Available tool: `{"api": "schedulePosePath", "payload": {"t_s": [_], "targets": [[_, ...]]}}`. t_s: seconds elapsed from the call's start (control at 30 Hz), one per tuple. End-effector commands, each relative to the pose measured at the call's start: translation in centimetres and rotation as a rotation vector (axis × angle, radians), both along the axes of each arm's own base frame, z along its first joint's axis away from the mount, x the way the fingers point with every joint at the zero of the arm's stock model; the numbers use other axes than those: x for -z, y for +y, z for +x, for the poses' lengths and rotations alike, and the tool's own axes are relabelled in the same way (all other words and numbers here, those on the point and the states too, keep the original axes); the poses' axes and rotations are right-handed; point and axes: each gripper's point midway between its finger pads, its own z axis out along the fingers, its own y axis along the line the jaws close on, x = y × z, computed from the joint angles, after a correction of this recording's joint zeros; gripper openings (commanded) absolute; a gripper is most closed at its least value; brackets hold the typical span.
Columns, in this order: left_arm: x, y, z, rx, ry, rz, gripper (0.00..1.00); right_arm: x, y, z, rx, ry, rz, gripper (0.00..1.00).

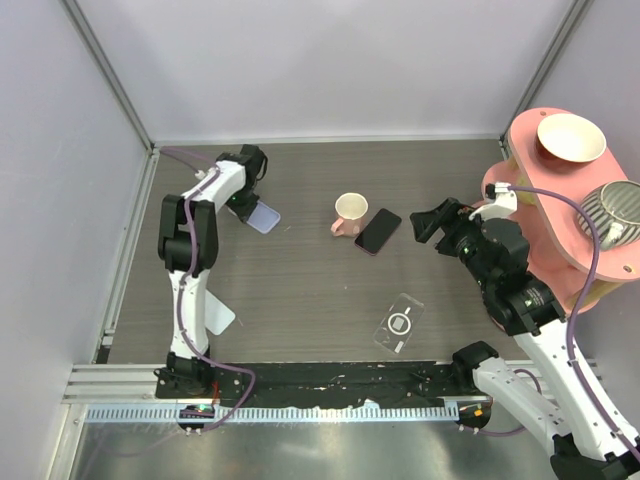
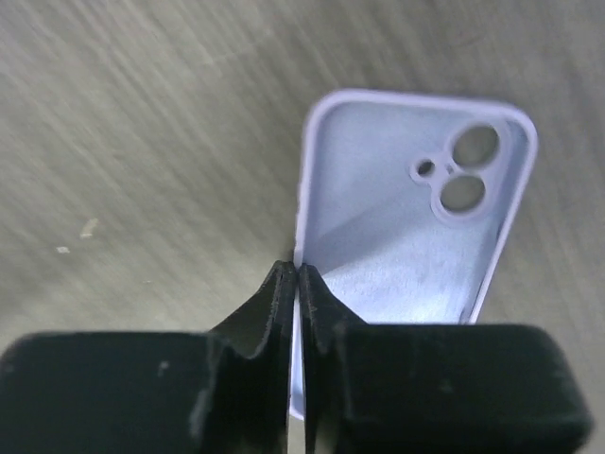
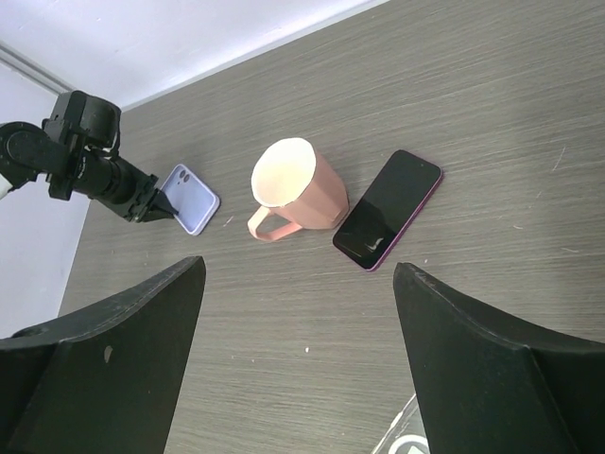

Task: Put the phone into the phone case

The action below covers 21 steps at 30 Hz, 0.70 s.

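Observation:
The lavender phone case (image 1: 264,217) lies open side up on the table at the back left; it also shows in the left wrist view (image 2: 416,208) and the right wrist view (image 3: 192,200). My left gripper (image 2: 295,270) is shut on the case's left side wall, one finger inside and one outside. The dark phone (image 1: 378,231) with a purple edge lies screen up right of the pink mug; it also shows in the right wrist view (image 3: 388,209). My right gripper (image 1: 432,222) is wide open and empty, just right of the phone and above the table.
A pink mug (image 1: 349,213) stands between case and phone, touching or nearly touching the phone. A clear case with a ring (image 1: 398,324) lies nearer the front. A pink stand (image 1: 560,215) with a bowl (image 1: 571,137) and a metal cup (image 1: 615,210) is at the right. Walls enclose the table.

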Motion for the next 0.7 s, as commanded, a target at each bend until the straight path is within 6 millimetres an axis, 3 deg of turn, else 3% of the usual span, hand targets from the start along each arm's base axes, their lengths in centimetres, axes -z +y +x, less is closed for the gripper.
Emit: {"api": "schedulePosePath", "payload": {"t_s": [0.0,0.03,0.07,0.1,0.17,0.2,0.23,0.4,0.67], "targets": [[-4.4,1.2,-2.6,0.195,0.035,0.070,0.03,-0.6,0.6,0.2,-0.056,-0.062,-0.042,0.87],[-4.2,0.8,-3.1,0.249,0.040,0.067,0.00,-0.5,0.8,0.1,-0.075,-0.073,-0.049,0.88],[-5.8,0.2,-3.4,0.299,0.012,0.036,0.00,-1.0,1.2,-0.1,-0.103,-0.107,-0.044,0.88],[-6.1,0.0,-4.1,0.337,0.017,0.032,0.00,-0.4,1.5,-0.2,-0.122,-0.107,-0.052,0.88],[-5.7,-1.2,-5.9,0.449,0.022,-0.014,0.00,-0.6,2.1,-0.5,-0.164,-0.132,-0.047,0.88],[-7.0,-1.9,-6.5,0.494,-0.025,-0.044,0.00,-0.7,2.2,-0.6,-0.176,-0.139,-0.047,0.88],[-6.1,-2.3,-7.8,0.552,-0.024,-0.060,0.00,-0.9,2.3,-0.7,-0.182,-0.149,-0.053,0.88],[-5.9,-3.5,-12.6,0.662,-0.023,-0.108,0.00,-0.7,2.1,-0.8,-0.183,-0.144,-0.064,0.88],[-5.2,-6.1,-16.5,0.803,0.000,-0.140,0.00,-0.6,3.3,-1.5,-0.262,-0.151,-0.058,0.88]]}}
